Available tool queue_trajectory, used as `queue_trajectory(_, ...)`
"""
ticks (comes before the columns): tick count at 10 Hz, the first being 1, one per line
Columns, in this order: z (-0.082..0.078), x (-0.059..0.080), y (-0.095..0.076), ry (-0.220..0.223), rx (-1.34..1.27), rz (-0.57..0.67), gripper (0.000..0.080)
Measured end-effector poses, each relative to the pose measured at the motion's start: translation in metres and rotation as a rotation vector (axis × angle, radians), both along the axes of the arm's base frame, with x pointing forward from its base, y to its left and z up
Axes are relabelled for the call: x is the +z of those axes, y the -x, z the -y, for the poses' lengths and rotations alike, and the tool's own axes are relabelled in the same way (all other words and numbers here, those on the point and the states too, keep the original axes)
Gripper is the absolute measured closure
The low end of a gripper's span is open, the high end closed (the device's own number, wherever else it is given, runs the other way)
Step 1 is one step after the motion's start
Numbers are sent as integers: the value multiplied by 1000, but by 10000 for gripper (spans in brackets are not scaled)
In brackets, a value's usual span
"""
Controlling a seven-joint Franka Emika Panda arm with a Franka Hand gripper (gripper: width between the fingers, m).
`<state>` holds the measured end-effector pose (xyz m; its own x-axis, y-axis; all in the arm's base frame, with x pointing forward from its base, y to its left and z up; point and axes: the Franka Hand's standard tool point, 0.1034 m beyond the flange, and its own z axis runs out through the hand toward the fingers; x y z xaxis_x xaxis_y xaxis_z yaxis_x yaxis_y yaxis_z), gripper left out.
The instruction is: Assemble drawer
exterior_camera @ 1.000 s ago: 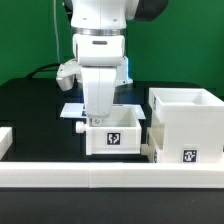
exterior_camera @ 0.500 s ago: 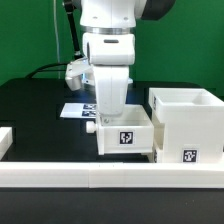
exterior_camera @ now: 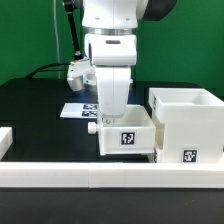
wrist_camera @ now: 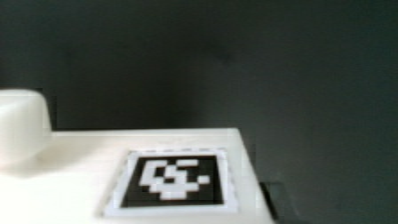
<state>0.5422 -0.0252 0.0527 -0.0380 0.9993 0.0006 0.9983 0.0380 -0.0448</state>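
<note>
A small white open-top tray (exterior_camera: 126, 138) with a square tag on its front is held just above the black table, its side against the tall boxy housing (exterior_camera: 185, 125) at the exterior view's right. My gripper (exterior_camera: 112, 112) reaches down into the tray from above, and its fingertips are hidden behind the tray wall. It appears shut on that wall. A small round knob (exterior_camera: 93, 126) sticks out of the tray's other side. The wrist view shows a tagged white face of the tray (wrist_camera: 175, 175) and the rounded knob (wrist_camera: 18, 125); no fingers show there.
A long low white border rail (exterior_camera: 110, 175) runs along the front, with a short white piece (exterior_camera: 5, 140) at the exterior view's left. The marker board (exterior_camera: 75, 110) lies flat behind the tray. A green wall stands at the back.
From one second ago to half a second ago my gripper and the tray moved together toward the exterior view's right, up against the housing. Since then both have moved slightly further right.
</note>
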Motion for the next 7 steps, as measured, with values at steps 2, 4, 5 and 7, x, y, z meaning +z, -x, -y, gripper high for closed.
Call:
queue_trajectory(2, -5, 2, -1, 0, -6, -4, 755)
queue_trajectory(4, -6, 3, -2, 1, -13, -5, 755)
queue_trajectory(5, -7, 3, -2, 2, -17, -5, 755)
queue_trajectory(7, -6, 3, -2, 2, -18, -5, 755)
